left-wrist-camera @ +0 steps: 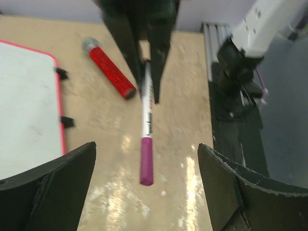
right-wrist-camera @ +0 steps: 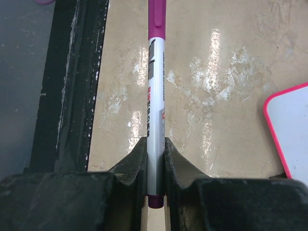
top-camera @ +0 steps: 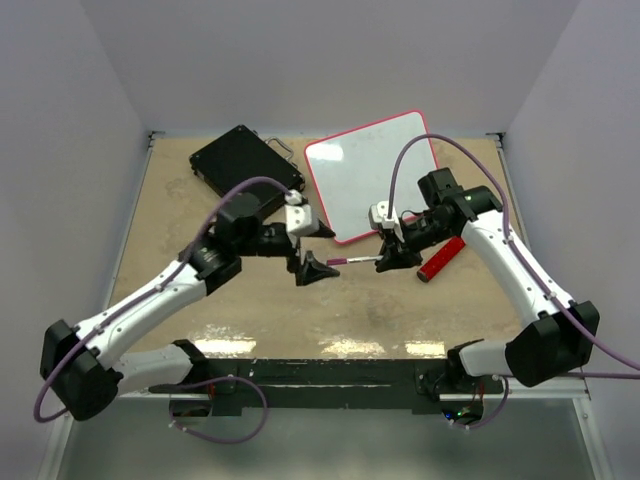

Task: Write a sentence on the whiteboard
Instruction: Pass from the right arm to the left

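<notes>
The whiteboard (top-camera: 375,175) lies at the back middle of the table, white with a red-pink rim. Its face looks blank; the sentence does not show on it. My right gripper (top-camera: 387,262) is shut on a white marker (top-camera: 355,261) with a magenta cap and holds it level, cap pointing left. In the right wrist view the fingers (right-wrist-camera: 155,142) pinch the marker's barrel (right-wrist-camera: 155,96) near its rear end. My left gripper (top-camera: 318,268) stands open. In the left wrist view the capped end (left-wrist-camera: 147,163) sits between its spread fingers (left-wrist-camera: 147,146), touching neither.
A black hard case (top-camera: 245,162) lies at the back left beside the board. A red cylinder (top-camera: 441,259) with a grey end lies under my right arm, right of the board's near corner (left-wrist-camera: 29,106). The table's near edge has a black rail (right-wrist-camera: 67,86).
</notes>
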Robot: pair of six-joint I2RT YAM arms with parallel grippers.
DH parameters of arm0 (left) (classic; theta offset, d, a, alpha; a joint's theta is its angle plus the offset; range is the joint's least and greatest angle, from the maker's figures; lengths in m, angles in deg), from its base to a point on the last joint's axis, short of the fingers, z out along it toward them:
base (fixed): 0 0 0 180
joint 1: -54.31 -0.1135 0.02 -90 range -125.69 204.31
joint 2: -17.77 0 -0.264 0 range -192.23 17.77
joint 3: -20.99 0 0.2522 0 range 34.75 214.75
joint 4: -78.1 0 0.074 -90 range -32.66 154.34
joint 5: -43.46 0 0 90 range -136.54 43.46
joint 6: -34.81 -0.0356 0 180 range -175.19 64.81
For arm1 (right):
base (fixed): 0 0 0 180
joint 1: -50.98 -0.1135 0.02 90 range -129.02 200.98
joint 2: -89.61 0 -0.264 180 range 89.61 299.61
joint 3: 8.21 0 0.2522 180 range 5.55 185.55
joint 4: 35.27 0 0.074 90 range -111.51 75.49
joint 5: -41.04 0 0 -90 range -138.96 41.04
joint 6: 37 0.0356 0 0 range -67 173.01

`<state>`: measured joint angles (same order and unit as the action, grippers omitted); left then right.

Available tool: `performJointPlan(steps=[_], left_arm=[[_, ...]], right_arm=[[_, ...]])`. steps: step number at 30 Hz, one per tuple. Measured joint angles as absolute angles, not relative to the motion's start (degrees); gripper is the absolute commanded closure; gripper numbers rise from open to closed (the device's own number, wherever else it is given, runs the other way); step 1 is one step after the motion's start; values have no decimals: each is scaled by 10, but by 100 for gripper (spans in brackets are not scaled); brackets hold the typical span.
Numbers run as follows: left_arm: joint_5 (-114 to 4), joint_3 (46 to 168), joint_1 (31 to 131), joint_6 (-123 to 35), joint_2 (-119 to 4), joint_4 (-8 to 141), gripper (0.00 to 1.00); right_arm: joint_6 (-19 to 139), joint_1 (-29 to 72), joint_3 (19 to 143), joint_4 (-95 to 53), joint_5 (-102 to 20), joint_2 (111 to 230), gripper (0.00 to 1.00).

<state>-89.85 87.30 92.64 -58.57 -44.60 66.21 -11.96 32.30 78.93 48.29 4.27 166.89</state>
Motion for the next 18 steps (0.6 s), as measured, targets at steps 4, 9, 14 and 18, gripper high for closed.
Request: performJointPlan(steps=[4, 9, 14, 18], left_arm=[[-886, 891, 994, -629, -525, 585, 19], [-873, 922, 1013, -649, -576, 544, 26], [-861, 927, 1013, -653, -576, 543, 33], [-848, 927, 1013, -654, -576, 539, 41]], right_arm=[[-115, 306, 796, 480, 32, 1668, 100], [-106, 296, 796, 476, 21, 1666, 100], [-98, 293, 796, 469, 12, 1658, 100], [-94, 292, 795, 466, 10, 1657, 100]])
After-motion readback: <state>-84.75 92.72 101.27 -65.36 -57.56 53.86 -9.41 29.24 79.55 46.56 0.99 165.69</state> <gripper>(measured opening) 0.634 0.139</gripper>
